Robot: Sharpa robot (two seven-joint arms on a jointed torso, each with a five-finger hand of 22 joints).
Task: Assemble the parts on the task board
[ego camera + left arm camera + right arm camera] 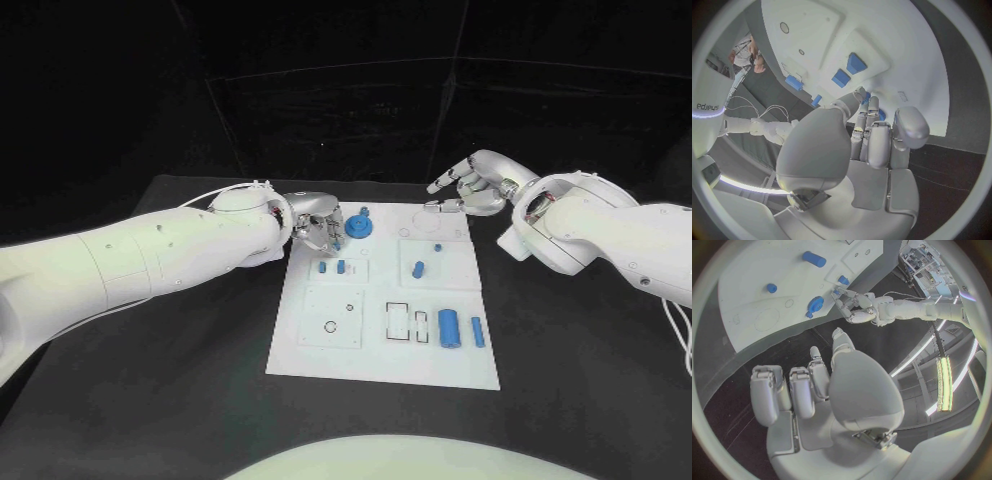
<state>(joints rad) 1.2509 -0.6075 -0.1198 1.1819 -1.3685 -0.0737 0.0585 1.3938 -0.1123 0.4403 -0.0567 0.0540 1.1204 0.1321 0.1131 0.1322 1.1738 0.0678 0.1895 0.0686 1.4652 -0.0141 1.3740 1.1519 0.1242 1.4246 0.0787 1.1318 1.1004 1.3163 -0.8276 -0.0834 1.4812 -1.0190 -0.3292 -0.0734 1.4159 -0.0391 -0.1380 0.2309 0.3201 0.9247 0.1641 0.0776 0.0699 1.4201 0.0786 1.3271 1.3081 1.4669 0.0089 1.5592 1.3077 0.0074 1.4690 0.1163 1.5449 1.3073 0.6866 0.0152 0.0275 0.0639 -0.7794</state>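
The white task board (pixel 387 350) lies mid-table with several blue parts on it. A round blue part (pixel 358 226) stands at its far left corner, and my left hand (pixel 317 226) hovers right beside it, fingers curled, holding nothing. In the left wrist view the fingertips (pixel 870 107) reach over that round blue part (pixel 881 116). My right hand (pixel 469 190) hangs past the board's far right edge, fingers loosely spread and empty. The right wrist view shows the round blue part (pixel 815 305) a little apart from the left hand (pixel 851 305).
Two small blue blocks (pixel 332 267) sit near the left hand. A short blue peg (pixel 418 268) lies mid-board. Two blue cylinders (pixel 449 327) lie by the rectangular slots (pixel 407 323) on the near right. A round hole (pixel 332 326) marks the near left panel. Black table (pixel 173 380) surrounds the board.
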